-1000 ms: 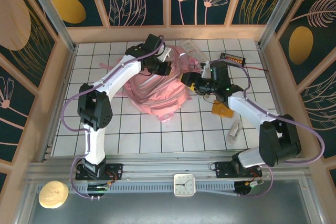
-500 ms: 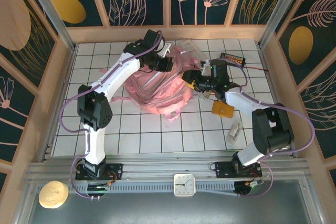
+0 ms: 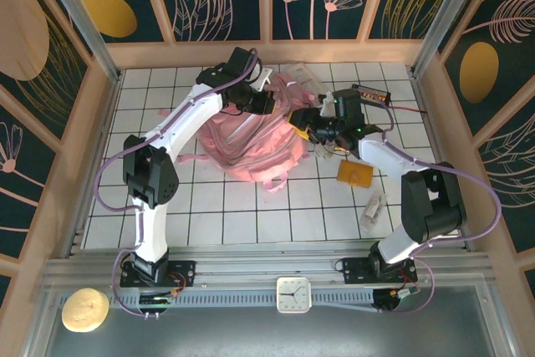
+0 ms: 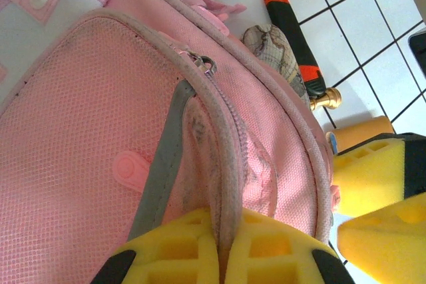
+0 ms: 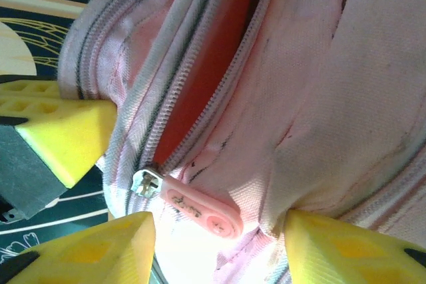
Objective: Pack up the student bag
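Yellow-padded, the left gripper (image 4: 219,231) is clamped tight on a zip seam of the big soft pink fabric backpack (image 3: 251,146). That bag lies toward the back middle of the white tiled table (image 3: 217,206), its long axis slanting from near left to far right, opened zip end pointing far right. There the right gripper (image 5: 219,221) has its jaws apart, straddling a pink zip pull (image 5: 198,209).

The soft pink student bag (image 3: 251,150) lies slumped, one zipper partly open.
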`<state>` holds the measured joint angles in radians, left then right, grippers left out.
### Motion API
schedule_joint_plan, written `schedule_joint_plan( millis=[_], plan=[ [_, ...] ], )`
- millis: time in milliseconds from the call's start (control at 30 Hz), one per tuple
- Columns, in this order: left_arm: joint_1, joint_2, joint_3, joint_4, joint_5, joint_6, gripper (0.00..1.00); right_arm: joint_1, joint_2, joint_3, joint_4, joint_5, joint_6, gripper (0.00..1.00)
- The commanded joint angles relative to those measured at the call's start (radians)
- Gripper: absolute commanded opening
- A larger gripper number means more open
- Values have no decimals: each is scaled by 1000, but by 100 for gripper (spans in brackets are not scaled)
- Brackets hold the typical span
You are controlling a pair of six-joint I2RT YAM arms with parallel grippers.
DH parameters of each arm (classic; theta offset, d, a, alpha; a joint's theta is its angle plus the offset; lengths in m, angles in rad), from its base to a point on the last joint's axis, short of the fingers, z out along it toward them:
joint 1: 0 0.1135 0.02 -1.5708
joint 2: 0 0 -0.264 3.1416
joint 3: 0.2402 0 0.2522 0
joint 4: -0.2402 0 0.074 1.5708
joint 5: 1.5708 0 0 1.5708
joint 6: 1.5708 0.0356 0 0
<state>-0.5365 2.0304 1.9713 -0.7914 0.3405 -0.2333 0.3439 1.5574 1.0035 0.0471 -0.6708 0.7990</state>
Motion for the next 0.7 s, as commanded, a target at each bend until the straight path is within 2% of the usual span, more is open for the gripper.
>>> schedule_joint_plan(
  millis=[0, 267, 667],
  plan=[
    [-7, -61, 24, 3, 45, -1, 0, -5, -78, 37, -111, 41, -6, 57],
    [-8, -61, 18, 9, 61, -2, 0, 7, -93, 47, -85, 37, 47, 56],
    [-6, -82, 0, 11, 64, -1, 0, 10, -22, 15, -25, 33, 49, 56]
  ],
)
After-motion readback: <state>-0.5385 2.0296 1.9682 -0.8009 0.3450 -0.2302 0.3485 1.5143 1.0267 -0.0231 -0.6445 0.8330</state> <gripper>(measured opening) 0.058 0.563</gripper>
